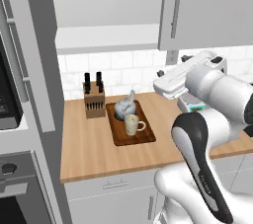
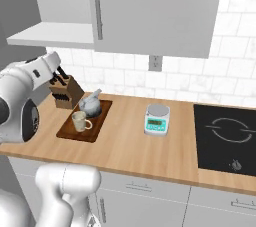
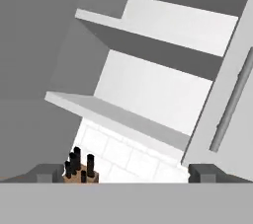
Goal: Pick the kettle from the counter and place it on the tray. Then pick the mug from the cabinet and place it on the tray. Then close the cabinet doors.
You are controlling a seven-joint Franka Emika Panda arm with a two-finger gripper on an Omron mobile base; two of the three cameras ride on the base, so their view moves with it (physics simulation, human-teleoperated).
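Hand (image 3: 126, 174) spread wide, holding nothing, raised toward the open cabinet (image 3: 148, 90); fingertips (image 3: 205, 172) low in hand view, bare shelves ahead. Kettle (image 1: 124, 108) and mug (image 1: 132, 124) both sitting on the tray (image 1: 143, 138), mug at 6 o'clock of kettle, just beside it. So both placements look done; step in hand: closing the cabinet doors.

Right door (image 1: 207, 8) looks shut or nearly so, with bar handle (image 3: 231, 105) at 3 o'clock of the hand in hand view. Left door (image 1: 27, 45) swung open, edge-on at 9 o'clock in left base view. Next move likely calls for getting behind the open left panel and pushing it round to shut, without catching the shelf edge.

Around: knife block (image 1: 94, 98) on the table (image 1: 89, 144) at 10 o'clock of tray, close beside it; kitchen scale (image 2: 157, 119) well apart at 3 o'clock; hob (image 2: 226, 138) beyond. Oven column (image 1: 12, 119) close to the open door, tight swing room there.
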